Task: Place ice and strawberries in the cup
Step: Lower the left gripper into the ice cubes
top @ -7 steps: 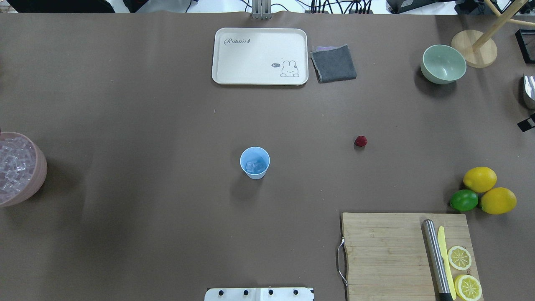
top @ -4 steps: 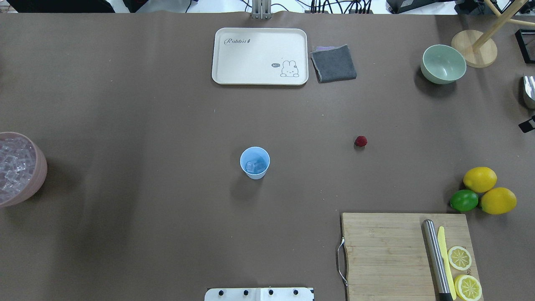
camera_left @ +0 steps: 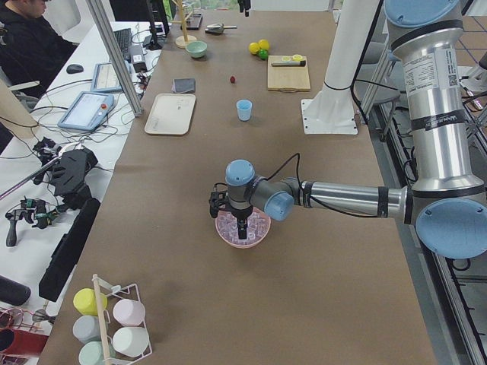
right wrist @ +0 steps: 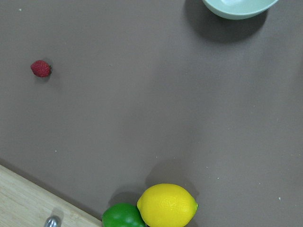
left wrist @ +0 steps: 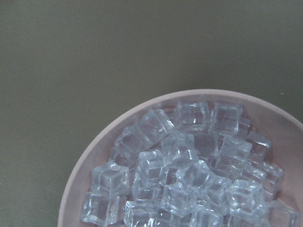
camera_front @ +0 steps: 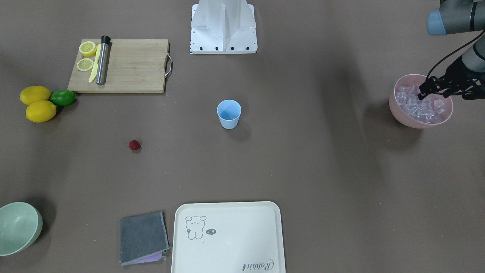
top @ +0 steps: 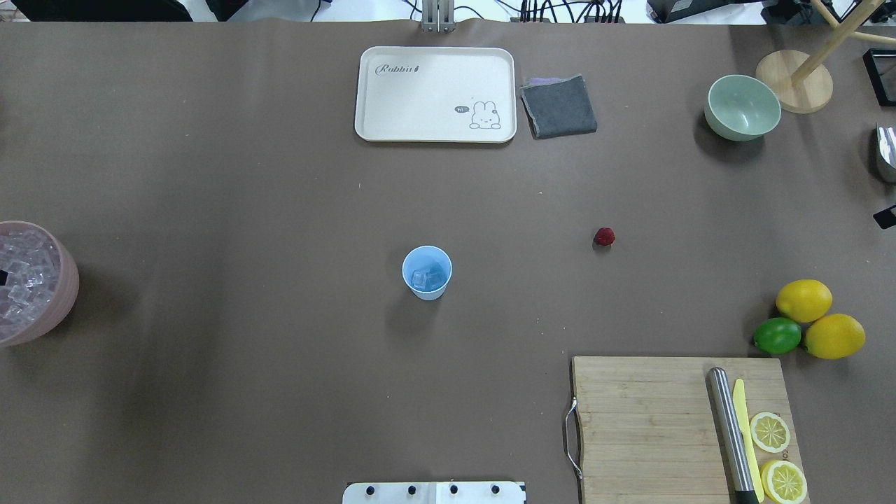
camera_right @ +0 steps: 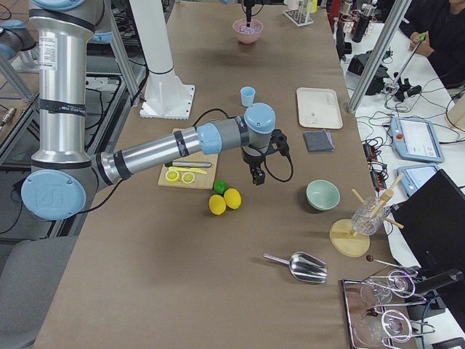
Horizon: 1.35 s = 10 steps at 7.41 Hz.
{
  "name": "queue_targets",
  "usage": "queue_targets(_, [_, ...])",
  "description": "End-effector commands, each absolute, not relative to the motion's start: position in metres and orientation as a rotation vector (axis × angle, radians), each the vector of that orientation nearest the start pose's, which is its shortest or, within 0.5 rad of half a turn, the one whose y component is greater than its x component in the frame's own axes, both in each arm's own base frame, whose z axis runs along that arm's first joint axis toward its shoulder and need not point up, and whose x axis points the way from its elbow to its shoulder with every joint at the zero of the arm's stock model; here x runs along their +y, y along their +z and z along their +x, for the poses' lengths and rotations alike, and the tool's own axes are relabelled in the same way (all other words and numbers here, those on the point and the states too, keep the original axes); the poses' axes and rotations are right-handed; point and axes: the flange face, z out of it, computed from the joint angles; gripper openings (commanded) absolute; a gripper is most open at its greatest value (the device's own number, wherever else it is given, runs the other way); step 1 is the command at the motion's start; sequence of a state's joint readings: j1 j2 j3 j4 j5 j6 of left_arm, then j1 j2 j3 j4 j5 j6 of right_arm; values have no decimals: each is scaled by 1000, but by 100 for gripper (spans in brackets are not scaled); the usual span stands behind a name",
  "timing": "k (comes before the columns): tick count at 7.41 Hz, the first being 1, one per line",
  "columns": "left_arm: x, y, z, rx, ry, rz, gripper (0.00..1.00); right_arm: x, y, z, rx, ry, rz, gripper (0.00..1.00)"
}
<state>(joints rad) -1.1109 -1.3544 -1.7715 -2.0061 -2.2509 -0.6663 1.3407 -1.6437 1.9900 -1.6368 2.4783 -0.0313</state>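
The left gripper hangs right over the pink bowl at the tabletop's left end. Its wrist camera looks straight down on the heaped ice, so the cubes lie directly beneath the jaws, not off to a side. Whether those jaws are parted or closed I cannot tell: the fingers are too small and dark from across the table, and the wrist view shows none of them. The cubes are squat, with no long axis to line up on. I'd judge a plain drop onto one of the upper cubes is what the next move needs. The cup stands upright mid-table, nearer the robot's edge than the far one and well apart from the bowl. It already holds some ice at its bottom. The raspberry lies loose on the bare tabletop between the cup and the right end, so it falls to the right arm. The right gripper hovers near the lemons, and its jaws are likewise impossible to read from here.
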Motion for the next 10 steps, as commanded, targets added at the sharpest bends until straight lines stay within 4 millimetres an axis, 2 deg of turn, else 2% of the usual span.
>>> queue_targets(1, [-407,623,130,785,-46,-19,81,-451,484,-49,-927,-369,171,100])
queue_targets(2, [-406,622,131,787,-79,-32,67,-451,484,-49,-927,-368,171,100])
queue_targets(4, [-403,623,131,791,-102,-38,59,-451,484,-49,-929,-369,171,100])
queue_targets(7, [-399,626,130,788,-134,-55,59,-451,484,-49,-927,-368,171,100])
queue_targets(10, [-388,633,132,789,-148,-76,63,-451,485,-49,-927,-368,170,100])
